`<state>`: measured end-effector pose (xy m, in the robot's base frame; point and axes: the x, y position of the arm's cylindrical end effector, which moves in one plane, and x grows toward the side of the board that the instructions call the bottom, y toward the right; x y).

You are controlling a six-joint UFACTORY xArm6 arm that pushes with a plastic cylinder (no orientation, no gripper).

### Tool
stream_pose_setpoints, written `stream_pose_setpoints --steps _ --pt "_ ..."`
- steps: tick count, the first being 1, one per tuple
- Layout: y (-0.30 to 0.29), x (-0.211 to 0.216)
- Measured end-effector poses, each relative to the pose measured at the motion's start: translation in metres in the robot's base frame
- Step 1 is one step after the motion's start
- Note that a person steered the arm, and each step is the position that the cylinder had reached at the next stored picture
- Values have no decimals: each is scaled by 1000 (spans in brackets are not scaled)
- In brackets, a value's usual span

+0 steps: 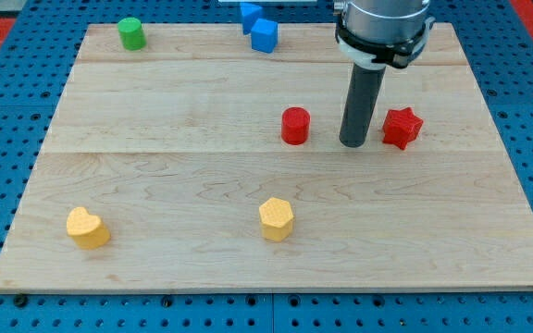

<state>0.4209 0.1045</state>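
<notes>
My tip (353, 143) is resting on the wooden board (202, 176), and I am taking it as the landmark for everything else. It is sitting between two red blocks: the red star (402, 128) is lying just beside it toward the view's right, with only a thin strip of board showing between rod and block, while the red cylinder (295, 126) is standing a little farther off toward the view's left. So the star is the nearer of the two, almost level with my tip and perhaps slightly toward the view's top of it; whether the rod is actually touching it I cannot tell, though a sliver of wood seems to be showing between them. There is no gripper here to be released or clenched, only the straight dark rod, and it is holding nothing. Away from my tip, a yellow hexagon (276, 219) is lying toward the view's bottom and somewhat left, well apart. A yellow heart-like block (87, 228) is sitting far to the bottom left. Toward the view's top left, two blue blocks (258, 28) are crowding together at the board's far edge, and a green cylinder (131, 33) is standing farther left still.
</notes>
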Motion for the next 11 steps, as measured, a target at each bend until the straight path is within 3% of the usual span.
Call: stream_pose_setpoints --steps 3,6,7,9,10,11 --pt "0 -26" --pt "-46 -32" --pt "-65 -82" --pt "-128 -11" --pt "-48 28" --pt "-86 -26"
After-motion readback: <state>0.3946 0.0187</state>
